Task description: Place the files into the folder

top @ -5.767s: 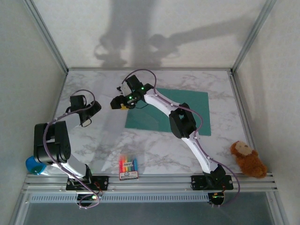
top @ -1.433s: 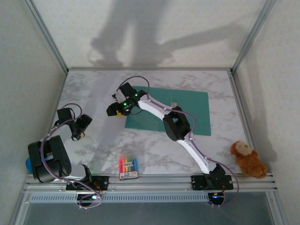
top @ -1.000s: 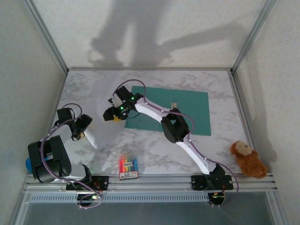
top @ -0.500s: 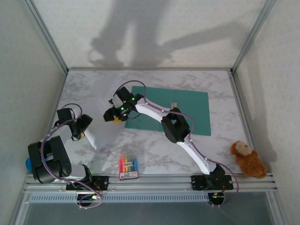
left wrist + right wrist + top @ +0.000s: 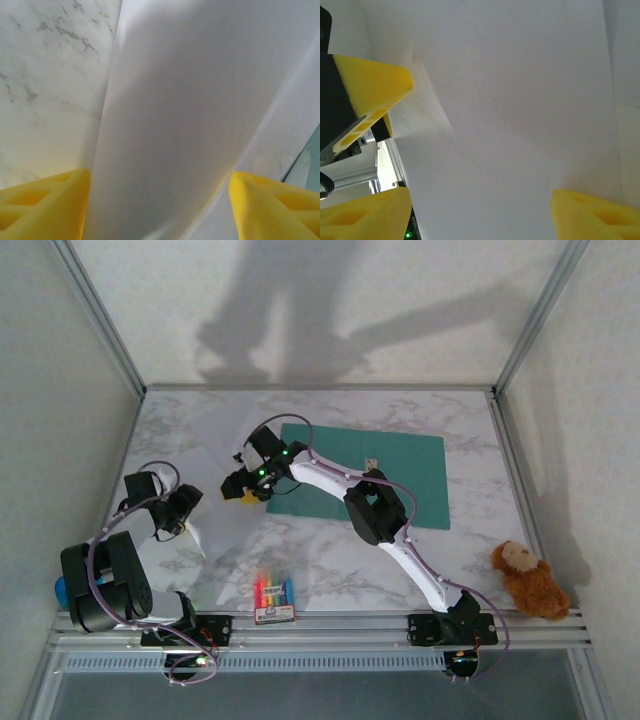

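Observation:
The teal folder (image 5: 390, 475) lies flat at the middle and right of the marble table. The files (image 5: 218, 512), pale white sheets, lie to its left between my two grippers. My left gripper (image 5: 172, 512) is down at the sheets' left edge. In the left wrist view its jaws (image 5: 160, 200) stand wide apart, and a sheet (image 5: 190, 115) bows up in a hump between them. My right gripper (image 5: 245, 485) hovers over the sheets' right part by the folder's left edge, and it is open over bowed-up white paper (image 5: 520, 100) in the right wrist view (image 5: 480, 210).
A small crayon box (image 5: 274, 598) lies near the front edge. A brown plush toy (image 5: 528, 580) sits at the front right and a blue object (image 5: 66, 590) at the front left. A strip of teal (image 5: 311, 162) shows beside the left fingers. Metal frame rails bound the table.
My left gripper's jaws have narrowed a little, and it has edged slightly right onto the sheet. The right arm has hardly moved over the last second.

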